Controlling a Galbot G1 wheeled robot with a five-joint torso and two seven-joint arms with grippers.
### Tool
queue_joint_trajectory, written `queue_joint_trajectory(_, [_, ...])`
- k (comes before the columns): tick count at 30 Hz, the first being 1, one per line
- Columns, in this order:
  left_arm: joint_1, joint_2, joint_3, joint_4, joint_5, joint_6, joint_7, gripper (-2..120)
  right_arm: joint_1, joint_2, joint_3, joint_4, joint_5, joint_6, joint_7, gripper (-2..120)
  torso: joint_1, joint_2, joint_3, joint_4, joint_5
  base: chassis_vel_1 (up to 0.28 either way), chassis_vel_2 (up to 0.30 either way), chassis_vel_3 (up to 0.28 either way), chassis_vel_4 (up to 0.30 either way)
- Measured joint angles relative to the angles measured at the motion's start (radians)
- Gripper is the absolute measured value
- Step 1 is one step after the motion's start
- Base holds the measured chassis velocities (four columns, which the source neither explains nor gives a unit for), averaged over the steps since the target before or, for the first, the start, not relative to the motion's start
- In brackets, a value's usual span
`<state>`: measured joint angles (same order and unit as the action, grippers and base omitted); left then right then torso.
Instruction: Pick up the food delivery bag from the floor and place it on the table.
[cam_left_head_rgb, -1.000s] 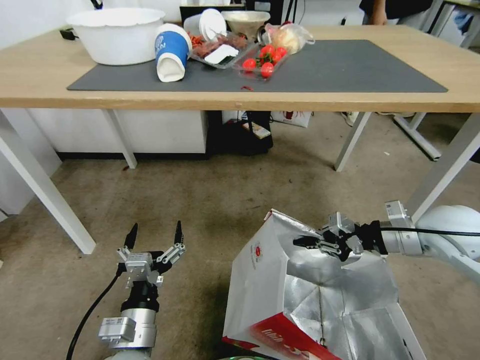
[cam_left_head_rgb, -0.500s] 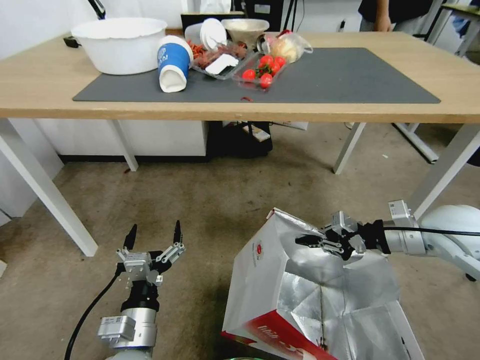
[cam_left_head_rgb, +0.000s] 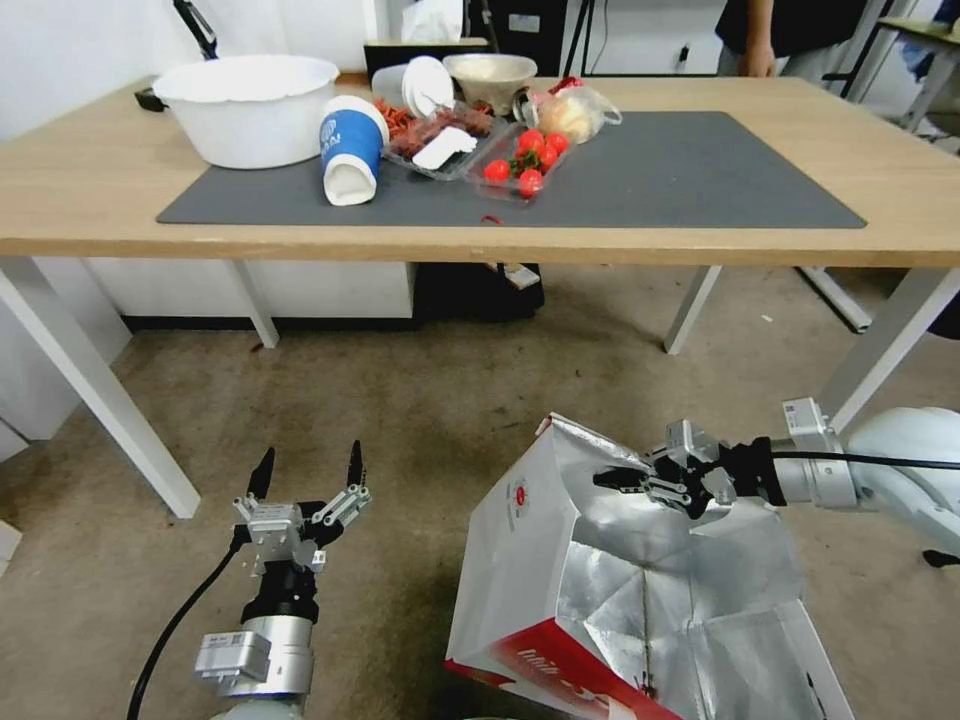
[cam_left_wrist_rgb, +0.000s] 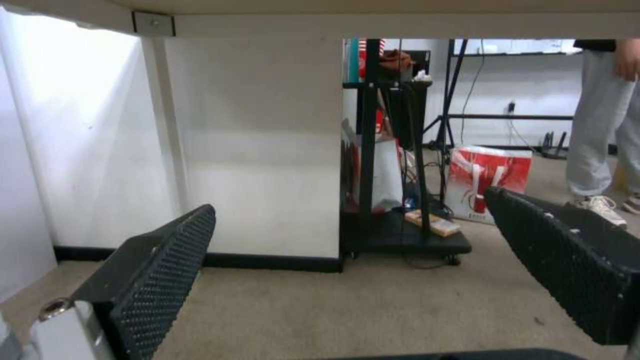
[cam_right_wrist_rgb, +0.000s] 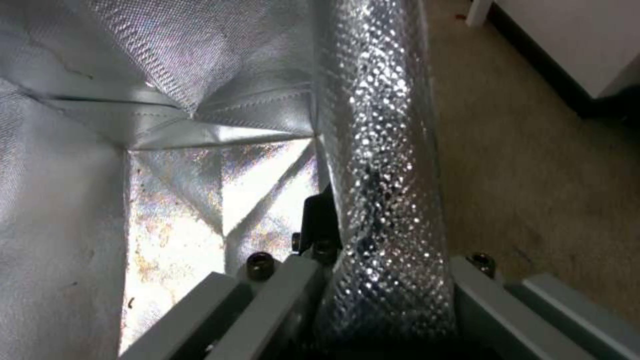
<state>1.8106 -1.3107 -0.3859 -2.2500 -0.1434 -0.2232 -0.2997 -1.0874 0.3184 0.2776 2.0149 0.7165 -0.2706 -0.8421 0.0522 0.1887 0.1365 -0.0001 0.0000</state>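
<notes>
Food delivery bag (cam_left_head_rgb: 520, 560): white paper, red base with partly readable white lettering, round red logo on its side, crinkled silver foil lining. It hangs tilted above the brownish carpet-like floor (cam_left_head_rgb: 420, 400), well below the tabletop (cam_left_head_rgb: 80, 200). Right gripper (cam_left_head_rgb: 625, 480) fingers pinch the bag's foil rim. Left gripper (cam_left_head_rgb: 308, 468) hovers low over open floor beside the bag, ribbed black fingers (cam_left_wrist_rgb: 160, 270) spread.

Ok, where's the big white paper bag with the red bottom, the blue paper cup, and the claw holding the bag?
big white paper bag (cam_left_head_rgb: 520, 560), head view, white side panel.
blue paper cup (cam_left_head_rgb: 350, 145), head view, blue sleeve.
right gripper (cam_left_head_rgb: 612, 480), head view, fingertips pinching the bag's rim.
</notes>
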Motion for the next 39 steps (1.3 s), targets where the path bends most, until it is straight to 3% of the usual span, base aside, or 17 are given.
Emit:
queue_joint_trajectory(24, [-0.005,0.002,0.002,0.003,-0.008,0.006,0.0,100,-0.003,0.0,0.0,-0.001,0.001,0.002,-0.005,0,0.02,0.08,0.06,0.0,0.0,0.0,0.0,0.0,0.0])
queue_joint_trajectory(32, [-0.005,0.0,0.004,0.003,-0.009,0.007,0.001,100,-0.006,-0.004,0.005,0.002,0.002,0.002,-0.01,0,0.034,0.129,0.096,0.0,0.0,0.0,0.0,0.0,0.0])
queue_joint_trajectory(39, [-0.004,0.0,0.004,0.003,-0.009,0.007,0.001,100,-0.007,-0.006,0.009,0.004,0.002,0.002,-0.011,0,0.043,0.154,0.111,0.0,0.0,0.0,0.0,0.0,0.0])
